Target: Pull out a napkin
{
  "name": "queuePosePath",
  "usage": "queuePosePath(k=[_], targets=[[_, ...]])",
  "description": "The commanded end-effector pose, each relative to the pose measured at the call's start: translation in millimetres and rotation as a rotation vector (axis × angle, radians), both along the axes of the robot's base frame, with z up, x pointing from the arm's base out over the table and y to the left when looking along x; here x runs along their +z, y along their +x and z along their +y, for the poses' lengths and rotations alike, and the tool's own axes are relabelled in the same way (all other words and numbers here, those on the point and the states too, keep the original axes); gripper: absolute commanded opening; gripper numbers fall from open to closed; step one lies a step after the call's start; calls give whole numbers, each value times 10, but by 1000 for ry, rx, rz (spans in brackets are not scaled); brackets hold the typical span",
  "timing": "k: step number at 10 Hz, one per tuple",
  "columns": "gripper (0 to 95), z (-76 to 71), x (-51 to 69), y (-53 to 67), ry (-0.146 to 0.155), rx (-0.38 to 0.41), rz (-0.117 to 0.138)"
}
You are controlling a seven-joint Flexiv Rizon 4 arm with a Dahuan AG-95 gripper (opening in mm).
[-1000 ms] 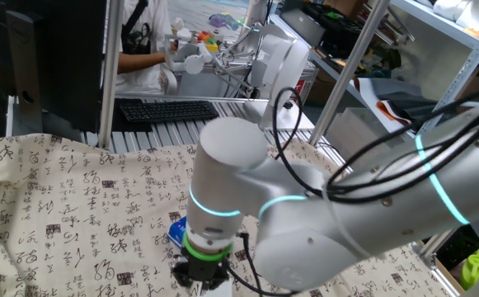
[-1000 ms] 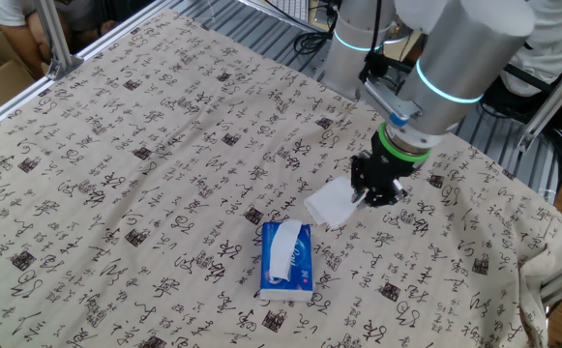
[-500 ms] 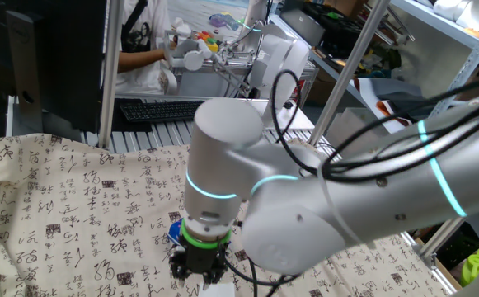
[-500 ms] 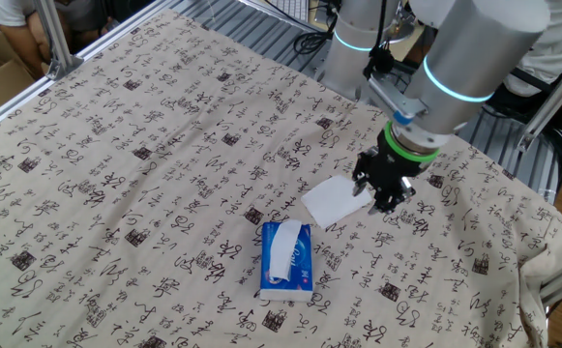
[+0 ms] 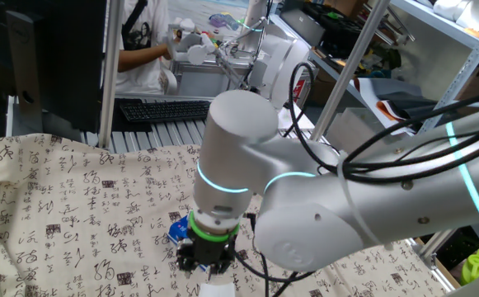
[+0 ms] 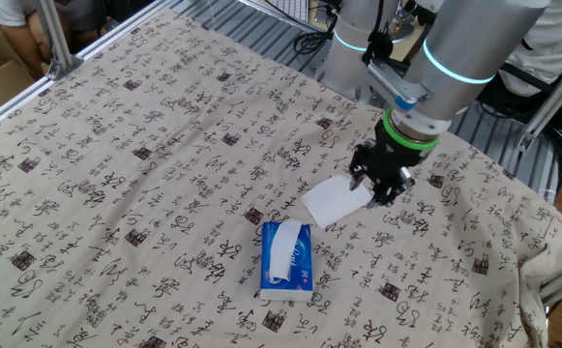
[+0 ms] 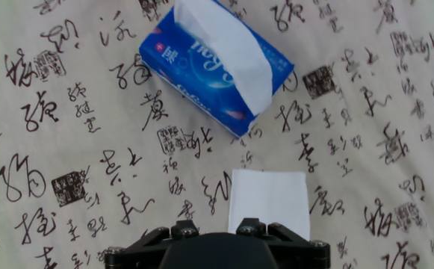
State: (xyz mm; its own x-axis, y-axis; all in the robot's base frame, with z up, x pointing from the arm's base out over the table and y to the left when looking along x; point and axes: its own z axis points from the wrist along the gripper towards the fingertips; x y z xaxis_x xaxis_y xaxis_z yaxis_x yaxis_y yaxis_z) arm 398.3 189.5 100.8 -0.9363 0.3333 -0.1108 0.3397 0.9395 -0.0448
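- Since a second ago the gripper [image 6: 381, 189] has risen a little and drifted toward the far edge of the table, and the napkin [image 6: 335, 201] has settled flat on the cloth beside it rather than hanging from the fingers.
- Now the napkin lies as a flat white sheet on the calligraphy-print tablecloth [image 6: 145, 145], just beside the tissue pack [image 6: 286, 259] and apart from it; in the hand view the napkin [image 7: 270, 202] shows directly below the wrist, with the blue-and-white tissue pack [image 7: 218, 66] farther ahead.
- Another sheet stands out of the slot of the pack, so the pack appears ready for another pull.
- The jaws are partly open: the fingertips fall below the edge of the hand view, but the other views show the fingers held apart.
- In the other fixed view the gripper seems to overlap the napkin's near corner, but the fingers are well above it and not touching it.
- Judged from how things lie, the pulling is done and the step in hand is letting go and backing away.
- To do it well, the fingers should part fully before any lift, then the hand should rise straight up; a sideways drift could drag the light sheet or catch the pack.
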Motion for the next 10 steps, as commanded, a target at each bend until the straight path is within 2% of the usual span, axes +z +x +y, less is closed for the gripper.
queuePosePath(k=[1, 2, 3, 4, 5, 6, 7, 9, 10], targets=[[190, -110, 103, 35, 18, 25, 9], [190, -179, 145, 71, 30, 35, 12], [190, -204, 166, 84, 30, 40, 15], [190, -258, 217, 124, 32, 48, 31], [190, -295, 244, 153, 36, 50, 32], [0, -328, 261, 175, 41, 59, 31], [0, -351, 274, 189, 44, 60, 30], [0, -408, 300, 210, 76, 47, 31], [0, -414, 301, 211, 79, 43, 31]])
